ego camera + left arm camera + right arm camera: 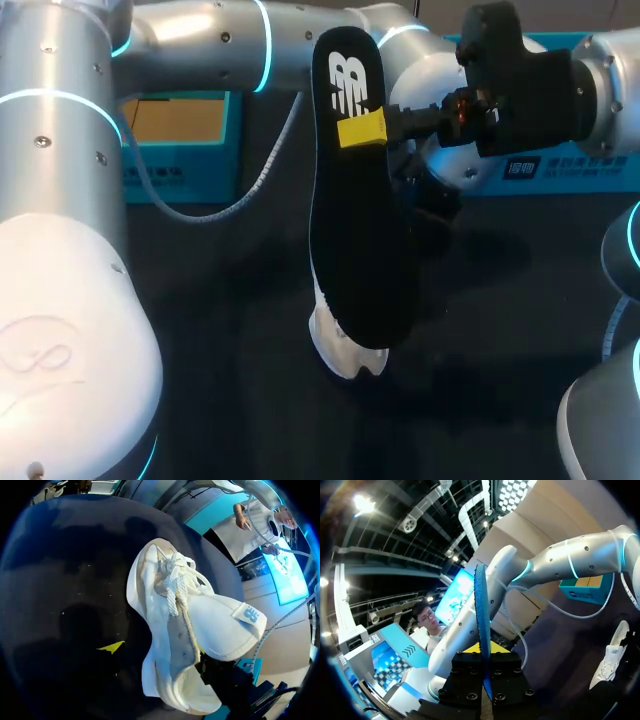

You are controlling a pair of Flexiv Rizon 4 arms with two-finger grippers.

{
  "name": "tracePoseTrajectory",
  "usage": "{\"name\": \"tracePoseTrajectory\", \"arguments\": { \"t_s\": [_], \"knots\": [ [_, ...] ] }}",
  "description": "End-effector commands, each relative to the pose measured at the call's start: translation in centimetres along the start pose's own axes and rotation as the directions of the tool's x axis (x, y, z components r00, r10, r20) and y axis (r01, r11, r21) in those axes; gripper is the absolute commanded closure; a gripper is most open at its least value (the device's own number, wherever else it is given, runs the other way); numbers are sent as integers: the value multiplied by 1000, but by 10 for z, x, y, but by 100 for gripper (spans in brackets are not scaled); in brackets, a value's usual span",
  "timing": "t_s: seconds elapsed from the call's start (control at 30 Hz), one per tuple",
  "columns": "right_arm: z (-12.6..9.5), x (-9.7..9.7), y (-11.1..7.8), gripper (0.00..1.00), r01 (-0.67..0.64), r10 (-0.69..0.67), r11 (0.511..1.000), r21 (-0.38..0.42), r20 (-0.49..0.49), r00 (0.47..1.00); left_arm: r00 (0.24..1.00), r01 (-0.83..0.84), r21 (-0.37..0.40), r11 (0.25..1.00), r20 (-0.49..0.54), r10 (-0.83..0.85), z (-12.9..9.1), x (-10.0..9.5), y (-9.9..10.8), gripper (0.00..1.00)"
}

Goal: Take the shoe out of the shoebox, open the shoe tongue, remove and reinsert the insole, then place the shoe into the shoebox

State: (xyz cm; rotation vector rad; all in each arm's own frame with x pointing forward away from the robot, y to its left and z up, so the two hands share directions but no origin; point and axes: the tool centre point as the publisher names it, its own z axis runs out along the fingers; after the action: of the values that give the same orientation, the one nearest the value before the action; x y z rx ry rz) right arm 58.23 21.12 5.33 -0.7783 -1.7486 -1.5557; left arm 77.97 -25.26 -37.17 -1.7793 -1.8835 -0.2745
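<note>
While lifted clear, insole point(360, 230): pinched by right gripper point(362, 130), awaiting reinsertion.
Left gripper: partly hidden behind white sneaker point(215, 625), open.

One insole point(360, 200); one white shoe point(345, 355); one open shoebox point(180, 140); two arms: left arm point(200, 40), right arm point(605, 70).

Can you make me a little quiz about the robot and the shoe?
1. What is the right gripper holding up in the air? A) a sock B) the black insole C) a shoelace
2. True or false: the white shoe rests on the dark table, not in the shoebox.
3. Fill the gap: the right gripper's fingertips are bright ____.
Key: 1 B; 2 true; 3 yellow.
</note>
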Motion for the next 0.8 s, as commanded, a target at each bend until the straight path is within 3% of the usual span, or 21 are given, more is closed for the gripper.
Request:
{"name": "tracePoseTrajectory", "arguments": {
  "t_s": [0.03, 0.47, 0.8],
  "knots": [
    [4, -1, 2, 100, -1, 1, 1000, 1, 0, 1000, 998, 5, -4, 1000, 69, -4, -14, 16, 0, 0],
    [4, -1, 2, 100, -1, 1, 1000, 1, 0, 1000, 971, 55, -27, 998, 234, -47, -56, 31, 11, 0],
    [4, -1, 2, 100, -1, 1, 1000, 1, 0, 1000, 910, 85, -9, 996, 408, -74, -90, 58, 32, 0]
  ]
}}
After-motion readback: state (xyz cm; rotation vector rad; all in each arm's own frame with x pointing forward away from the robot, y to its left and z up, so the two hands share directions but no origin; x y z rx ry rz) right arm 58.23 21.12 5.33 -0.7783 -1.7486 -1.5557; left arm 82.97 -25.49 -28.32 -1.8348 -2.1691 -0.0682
